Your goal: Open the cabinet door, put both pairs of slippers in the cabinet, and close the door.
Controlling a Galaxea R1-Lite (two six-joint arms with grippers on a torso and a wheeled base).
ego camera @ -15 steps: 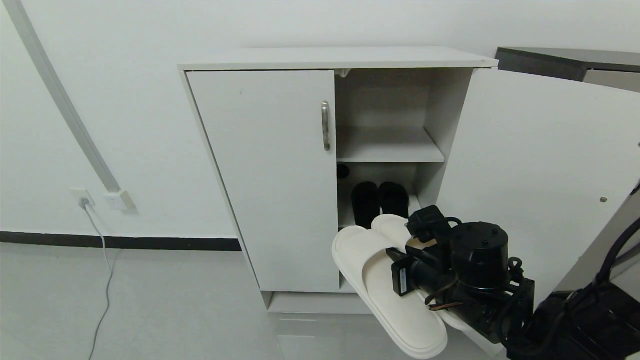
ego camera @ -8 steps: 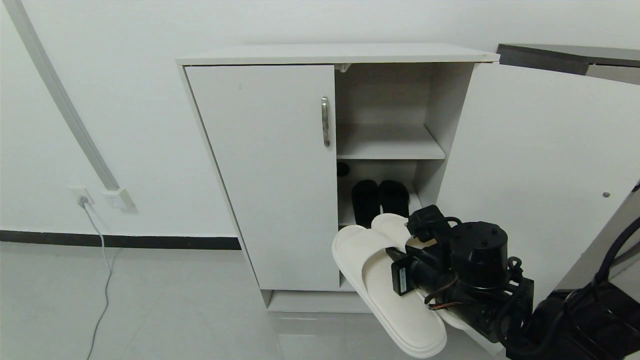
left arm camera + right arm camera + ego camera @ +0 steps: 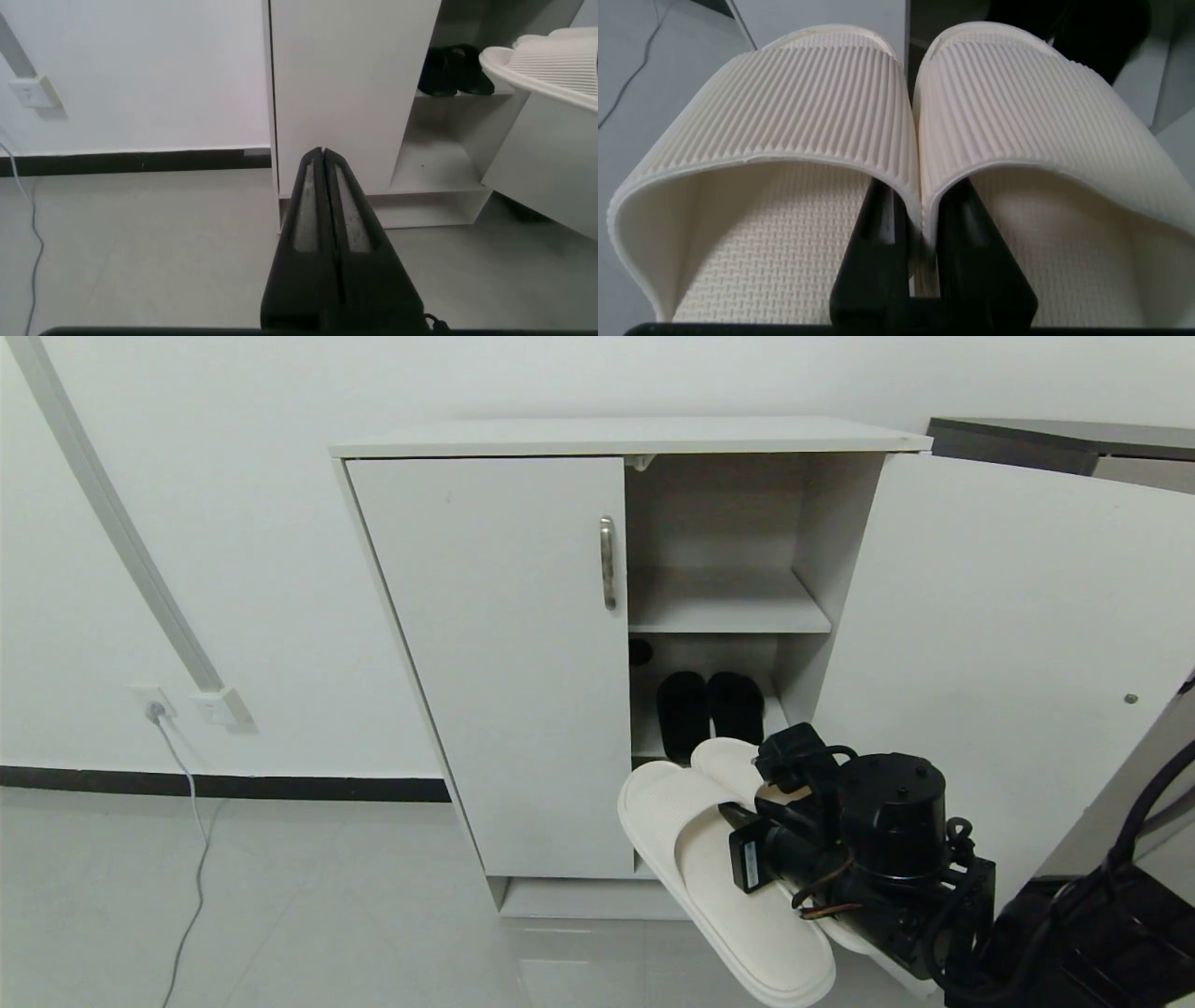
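The white slippers (image 3: 719, 868) are pinched at their inner edges by the right fingers (image 3: 971, 252), so both are held as one. The left fingers (image 3: 313, 215) are pressed together, empty.

The right gripper (image 3: 920, 196) clamps the white slippers (image 3: 813, 121) by their inner edges, its arm stretched forward. The left gripper (image 3: 322, 159) has its fingers (image 3: 304, 210) pressed together.

No legible text, label, number or sign appears on the cabinet (image 3: 485, 663), the white slippers (image 3: 719, 887) or the wall socket (image 3: 154, 705).
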